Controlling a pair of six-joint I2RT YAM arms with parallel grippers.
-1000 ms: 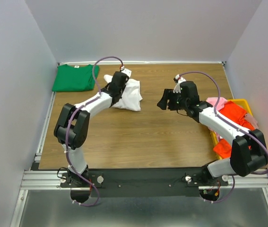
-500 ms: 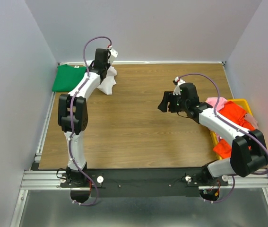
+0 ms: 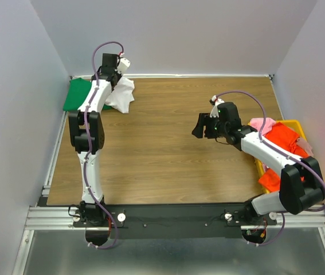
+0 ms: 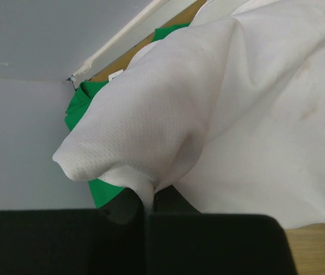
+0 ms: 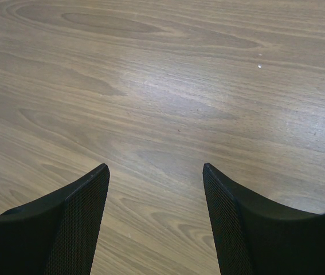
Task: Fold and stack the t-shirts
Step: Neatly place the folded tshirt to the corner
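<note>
Apparently the step in hand is stacking: the white t-shirt (image 4: 219, 109) hangs bunched from the left claw (image 4: 145, 200) at the far-left corner of the surface (image 3: 168, 166), partly over the green t-shirt (image 3: 75, 96), which lies flat there. To do it well, I judge the arm should lower until the hanging edge touches the green one first, then lay the rest down across it so the fold stays square, and let go only once the cloth is resting. The left claw is pressed together, pinching a fold of white fabric. The right claw (image 5: 154, 169) is spread wide and holds nothing, hovering over bare wood, well apart from the yellow bin (image 3: 293, 122) with the orange-red t-shirt (image 3: 280, 137) and the pink one (image 3: 261, 122).
</note>
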